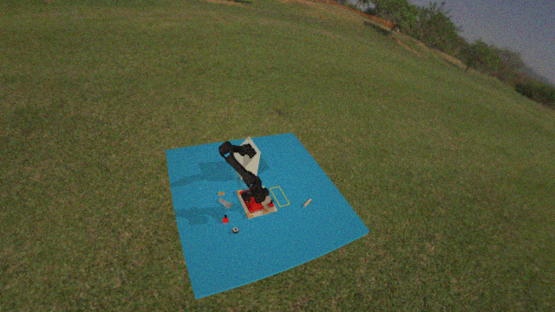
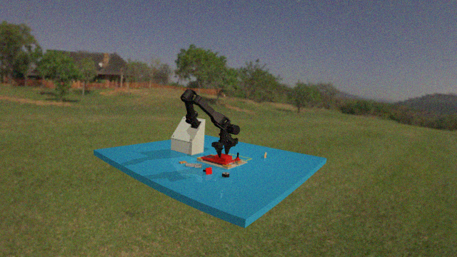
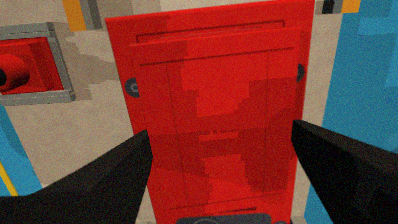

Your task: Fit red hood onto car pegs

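Observation:
The red hood (image 2: 225, 157) (image 3: 217, 100) is over the red chassis (image 2: 208, 158) (image 3: 210, 16), between my fingertips, its long sides roughly parallel to the chassis sides. My gripper (image 2: 223, 155) (image 3: 220, 132) is shut on the hood, one finger on each side. Dark round features (image 3: 133, 87) show on the deck beside the hood. A grey part (image 3: 225, 219) shows at the bottom of the wrist view. The pegs and corner holes are hidden or too small to make out, so I cannot tell whether the hood sits flat. The tan jig (image 1: 261, 214) (image 3: 100, 130) surrounds the chassis.
A red part with a black knob (image 3: 22, 67) sits in a grey frame beside the chassis. Around the jig are a red block (image 1: 225, 220) (image 2: 208, 170), a wheel (image 1: 235, 230) (image 2: 225, 175), grey pieces (image 1: 225, 203) (image 2: 193, 165) and a tan piece (image 1: 307, 202) (image 2: 265, 155).

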`<state>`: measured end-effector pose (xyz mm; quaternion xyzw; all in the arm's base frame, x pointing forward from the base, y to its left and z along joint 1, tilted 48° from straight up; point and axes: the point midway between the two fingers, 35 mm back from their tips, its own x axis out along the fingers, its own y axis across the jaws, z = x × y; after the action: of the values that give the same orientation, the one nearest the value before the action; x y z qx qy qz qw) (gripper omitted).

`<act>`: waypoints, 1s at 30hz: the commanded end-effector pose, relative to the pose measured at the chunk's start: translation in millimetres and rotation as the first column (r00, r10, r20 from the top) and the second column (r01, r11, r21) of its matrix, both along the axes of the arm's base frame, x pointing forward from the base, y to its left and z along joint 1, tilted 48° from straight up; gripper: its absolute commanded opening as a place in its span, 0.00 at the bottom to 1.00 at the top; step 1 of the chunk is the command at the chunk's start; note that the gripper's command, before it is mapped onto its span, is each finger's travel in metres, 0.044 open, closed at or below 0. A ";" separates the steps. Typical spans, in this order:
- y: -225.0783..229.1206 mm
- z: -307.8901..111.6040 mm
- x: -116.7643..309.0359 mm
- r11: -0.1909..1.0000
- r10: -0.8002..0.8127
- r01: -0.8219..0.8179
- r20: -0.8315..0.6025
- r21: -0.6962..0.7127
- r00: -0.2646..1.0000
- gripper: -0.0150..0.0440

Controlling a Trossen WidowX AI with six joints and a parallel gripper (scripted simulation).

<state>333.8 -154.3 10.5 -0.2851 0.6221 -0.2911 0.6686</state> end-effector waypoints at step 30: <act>-2.6 -3.8 3.4 1.000 0.017 -0.017 -0.003 -0.003 1.000 0.48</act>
<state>337.2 -156.8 6.9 -0.2926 0.6199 -0.2864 0.6694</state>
